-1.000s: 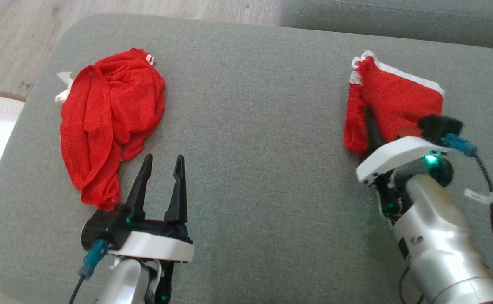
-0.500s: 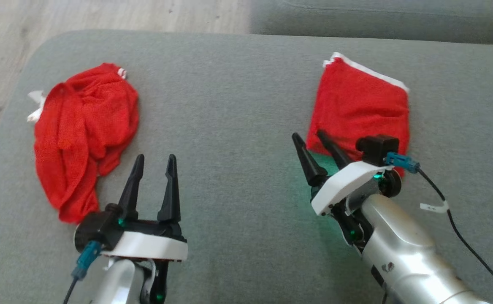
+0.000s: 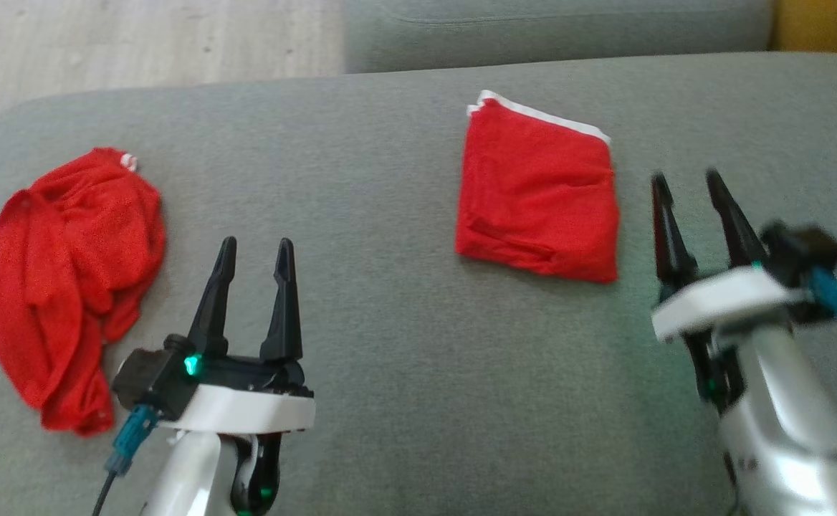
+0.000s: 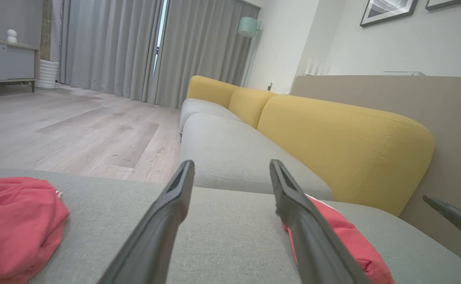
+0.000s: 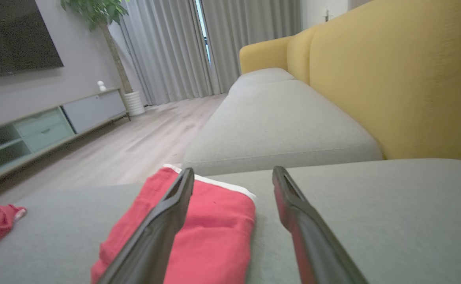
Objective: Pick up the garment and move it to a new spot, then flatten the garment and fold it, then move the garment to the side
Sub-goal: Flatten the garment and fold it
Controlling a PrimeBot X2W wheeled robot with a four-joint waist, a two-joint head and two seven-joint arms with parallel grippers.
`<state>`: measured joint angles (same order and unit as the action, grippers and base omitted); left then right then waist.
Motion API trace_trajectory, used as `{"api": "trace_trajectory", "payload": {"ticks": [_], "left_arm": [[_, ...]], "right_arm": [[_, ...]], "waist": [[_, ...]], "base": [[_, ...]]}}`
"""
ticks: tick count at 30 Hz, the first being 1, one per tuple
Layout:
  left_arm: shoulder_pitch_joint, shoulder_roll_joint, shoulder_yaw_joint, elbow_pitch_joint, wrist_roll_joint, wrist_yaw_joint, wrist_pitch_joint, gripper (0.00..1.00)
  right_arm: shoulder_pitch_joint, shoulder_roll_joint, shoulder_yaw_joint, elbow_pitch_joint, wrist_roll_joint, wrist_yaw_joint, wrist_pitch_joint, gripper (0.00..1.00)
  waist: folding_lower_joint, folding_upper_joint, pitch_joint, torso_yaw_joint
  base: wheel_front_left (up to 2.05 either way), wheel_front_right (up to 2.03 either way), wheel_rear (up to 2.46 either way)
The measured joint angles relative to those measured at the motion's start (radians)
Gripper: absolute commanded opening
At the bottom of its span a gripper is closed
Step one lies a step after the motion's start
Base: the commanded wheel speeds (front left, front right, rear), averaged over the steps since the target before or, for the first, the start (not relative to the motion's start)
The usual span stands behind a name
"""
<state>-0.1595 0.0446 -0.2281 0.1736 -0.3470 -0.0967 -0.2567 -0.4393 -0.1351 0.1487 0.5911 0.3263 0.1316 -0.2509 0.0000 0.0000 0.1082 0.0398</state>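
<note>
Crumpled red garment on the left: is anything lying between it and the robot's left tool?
Nothing visible. The crumpled garment lies just left of the open left tool, with only bare grey cushion between them. The folded garment sits well off to the right, out of the way.

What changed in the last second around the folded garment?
The right gripper opened, released the folded red garment and drew back to the garment's right; the garment settled flat. The left gripper stayed open, the crumpled red garment untouched.
</note>
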Motion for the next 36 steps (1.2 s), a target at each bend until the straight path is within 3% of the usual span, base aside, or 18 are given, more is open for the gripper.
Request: {"api": "trace_trajectory", "payload": {"ticks": [6, 14, 15, 16, 23, 31, 36], "left_arm": [[-0.001, 0.0, 0.0, -0.018, 0.008, -0.002, 0.0, 1.0], [-0.002, 0.0, -0.005, -0.019, 0.013, -0.01, 0.0, 1.0], [-0.005, 0.0, -0.006, -0.019, 0.013, -0.01, 0.0, 1.0], [-0.009, 0.0, -0.008, -0.019, 0.013, -0.01, 0.0, 1.0], [-0.067, -0.001, -0.048, -0.018, 0.002, -0.018, 0.0, 1.0], [-0.091, -0.001, -0.093, -0.015, -0.02, -0.016, 0.0, 1.0], [-0.103, -0.001, -0.107, -0.012, -0.024, -0.014, 0.0, 1.0]], "right_arm": [[0.183, 0.07, -0.146, -0.133, -0.174, 0.0, 0.0, 1.0], [0.203, 0.079, -0.149, -0.198, -0.156, 0.0, 0.0, 1.0], [0.201, 0.079, -0.142, -0.201, -0.163, 0.0, 0.0, 0.43], [0.196, 0.079, -0.136, -0.202, -0.175, 0.0, 0.0, 0.0], [-0.008, 0.08, -0.146, -0.135, -0.264, 0.0, 0.013, 0.0], [-0.16, 0.071, -0.253, 0.11, -0.362, 0.0, 0.045, 0.0], [-0.243, 0.056, -0.327, 0.315, -0.408, 0.0, 0.128, 0.0]], "waist": [[0.0, 0.0, 0.014, -0.039], [0.0, 0.0, 0.045, -0.036], [0.0, 0.0, 0.052, -0.031], [0.0, 0.0, 0.06, -0.026], [0.0001, 0.0, 0.132, 0.053], [0.0002, 0.0, 0.187, 0.145], [0.0002, 0.0, 0.212, 0.198]], "base": [[0.0, 0.0, 0.0], [0.0, 0.0, 0.0], [0.0, 0.0, 0.0], [0.0, 0.0, 0.0], [0.0, 0.0, 0.0], [0.0, 0.0, 0.0], [0.0, 0.0, 0.0]]}}
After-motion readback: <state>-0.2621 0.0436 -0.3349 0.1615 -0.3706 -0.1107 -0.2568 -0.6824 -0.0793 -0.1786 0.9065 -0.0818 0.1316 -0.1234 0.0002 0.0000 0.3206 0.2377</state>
